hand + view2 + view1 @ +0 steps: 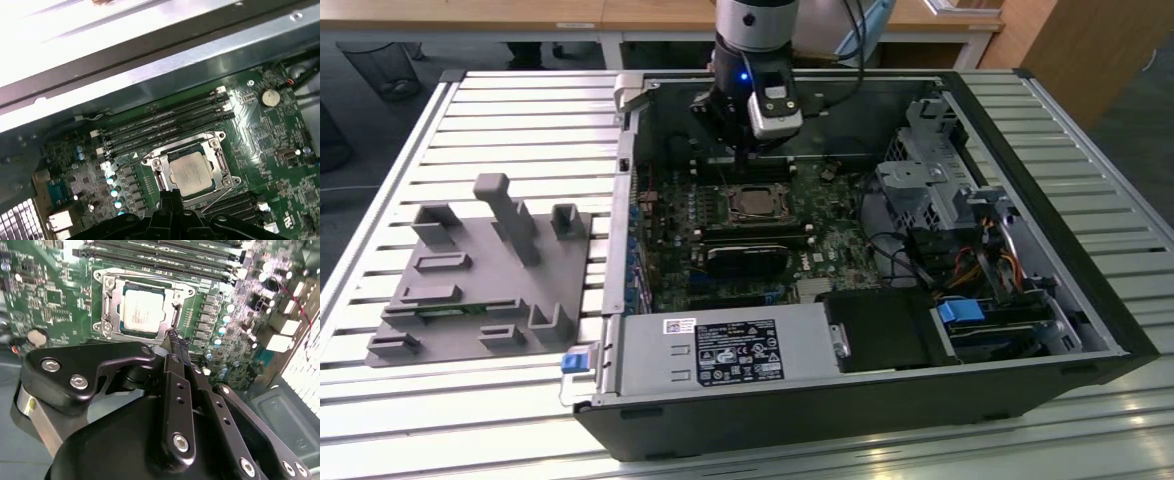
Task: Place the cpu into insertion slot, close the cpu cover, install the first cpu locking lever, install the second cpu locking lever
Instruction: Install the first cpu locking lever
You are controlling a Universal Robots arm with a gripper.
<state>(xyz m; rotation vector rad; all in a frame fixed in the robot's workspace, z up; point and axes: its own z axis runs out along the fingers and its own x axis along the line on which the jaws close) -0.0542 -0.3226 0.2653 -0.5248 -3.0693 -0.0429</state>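
Note:
The cpu (142, 310) lies flat in the insertion slot (172, 322), its pale metal top showing through the window of the cpu cover (106, 300). The cover frame lies down around the chip (189, 172). A thin wire lever (222, 194) slants out from one corner of the cover (220, 150), and another wire lever (124, 158) runs along its far side. My gripper (176, 340) hangs just above the board beside the socket edge, shut with nothing between its fingers. In the exterior view the gripper (744, 168) stands over the board just behind the socket (754, 203).
The open computer case (1107, 330) rests on a slatted metal table (520, 110). Long black memory slots (165, 122) flank the socket. A black heatsink block (744, 258), drive cage and cables (961, 230) and a power supply (720, 355) crowd the case. A grey fixture (480, 275) sits at the exterior view's left.

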